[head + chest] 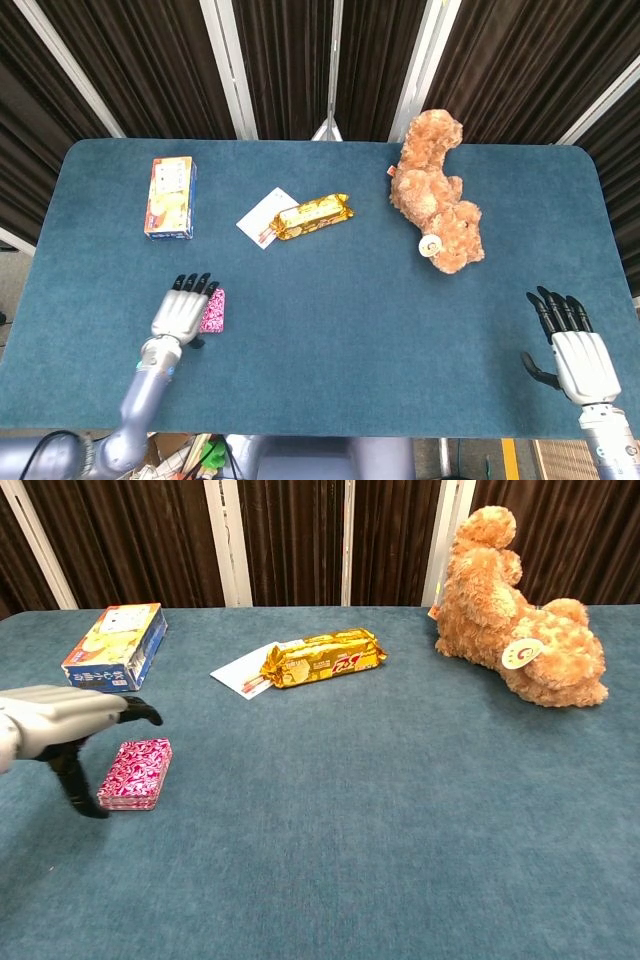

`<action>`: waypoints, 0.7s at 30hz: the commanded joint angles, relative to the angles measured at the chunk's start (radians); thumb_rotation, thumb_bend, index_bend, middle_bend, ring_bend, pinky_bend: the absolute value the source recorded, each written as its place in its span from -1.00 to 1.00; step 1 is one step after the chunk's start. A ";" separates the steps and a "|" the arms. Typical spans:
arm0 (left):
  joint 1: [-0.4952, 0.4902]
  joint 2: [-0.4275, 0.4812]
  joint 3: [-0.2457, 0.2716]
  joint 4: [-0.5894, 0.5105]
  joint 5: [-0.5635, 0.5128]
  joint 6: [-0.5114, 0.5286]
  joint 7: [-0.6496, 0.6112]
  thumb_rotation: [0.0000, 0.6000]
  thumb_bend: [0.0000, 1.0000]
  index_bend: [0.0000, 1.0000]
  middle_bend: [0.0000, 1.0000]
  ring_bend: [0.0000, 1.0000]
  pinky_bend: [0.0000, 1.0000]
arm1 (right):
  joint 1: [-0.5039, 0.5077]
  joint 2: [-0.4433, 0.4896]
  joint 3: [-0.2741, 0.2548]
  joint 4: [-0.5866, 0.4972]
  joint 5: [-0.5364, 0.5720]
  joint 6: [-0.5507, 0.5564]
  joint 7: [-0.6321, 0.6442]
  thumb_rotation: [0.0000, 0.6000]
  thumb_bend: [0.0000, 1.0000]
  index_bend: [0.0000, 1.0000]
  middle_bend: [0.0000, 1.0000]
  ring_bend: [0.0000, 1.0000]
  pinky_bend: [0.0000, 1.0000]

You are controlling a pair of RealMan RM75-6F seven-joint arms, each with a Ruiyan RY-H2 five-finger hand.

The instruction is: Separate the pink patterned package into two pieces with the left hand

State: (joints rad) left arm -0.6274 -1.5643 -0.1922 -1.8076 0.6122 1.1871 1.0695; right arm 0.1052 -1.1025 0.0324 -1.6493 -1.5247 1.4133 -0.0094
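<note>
Left hand [60, 730] open, empty, fingers spread beside pink patterned package [135, 773] lying flat on table [330, 330]; right hand [575, 350] open, well apart; gold snack pack [313, 216] lettering unreadable; blue box [170, 196]; teddy bear [435, 195] beyond.

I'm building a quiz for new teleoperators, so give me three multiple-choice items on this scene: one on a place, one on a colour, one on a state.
1. Where is the left hand?
A. Beside the small pink patterned package
B. On the plush bear
C. Over the gold wrapper

2. What colour is the long foil snack pack lying on the white card?
A. Gold
B. Green
C. Black

3. What is the state of the right hand?
A. Holding the box
B. Open, holding nothing
C. Pressing the bear

Answers: 1 A, the left hand sits at the left edge of the pink patterned package. 2 A, the foil snack pack is gold. 3 B, the right hand is held with fingers spread above the right side of the table.
</note>
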 commanded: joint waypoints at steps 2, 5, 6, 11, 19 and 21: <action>-0.029 -0.031 -0.005 0.026 -0.028 0.013 0.000 1.00 -0.61 -0.74 -1.00 -1.00 -0.97 | 0.000 -0.001 -0.001 0.002 -0.003 0.002 0.004 1.00 -0.27 -1.00 -1.00 -1.00 -0.90; -0.043 -0.046 -0.005 0.040 -0.038 0.021 -0.008 1.00 -0.60 -0.73 -1.00 -1.00 -0.97 | 0.000 0.000 0.000 0.002 -0.001 0.001 0.008 1.00 -0.28 -1.00 -1.00 -1.00 -0.90; -0.048 -0.050 -0.005 0.045 -0.043 0.024 -0.010 1.00 -0.60 -0.73 -1.00 -1.00 -0.97 | 0.000 0.000 0.000 0.002 -0.001 0.001 0.010 1.00 -0.27 -1.00 -1.00 -1.00 -0.90; -0.063 -0.054 0.007 0.059 -0.060 0.035 -0.013 1.00 -0.60 -0.73 -1.00 -1.00 -0.97 | 0.000 0.000 -0.001 0.000 0.000 0.001 0.012 1.00 -0.27 -1.00 -1.00 -1.00 -0.90; -0.080 -0.062 0.019 0.092 -0.087 0.026 -0.040 1.00 -0.55 -0.64 -1.00 -1.00 -0.97 | 0.000 0.002 -0.002 -0.006 0.002 0.000 0.014 1.00 -0.28 -1.00 -1.00 -1.00 -0.90; -0.085 -0.067 0.020 0.103 -0.092 0.020 -0.048 1.00 -0.43 -0.54 -1.00 -1.00 -0.97 | 0.000 0.002 -0.001 -0.006 0.003 0.001 0.016 1.00 -0.27 -1.00 -1.00 -1.00 -0.90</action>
State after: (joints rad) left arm -0.7094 -1.6285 -0.1725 -1.7087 0.5229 1.2103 1.0245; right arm 0.1049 -1.1007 0.0310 -1.6554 -1.5217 1.4140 0.0061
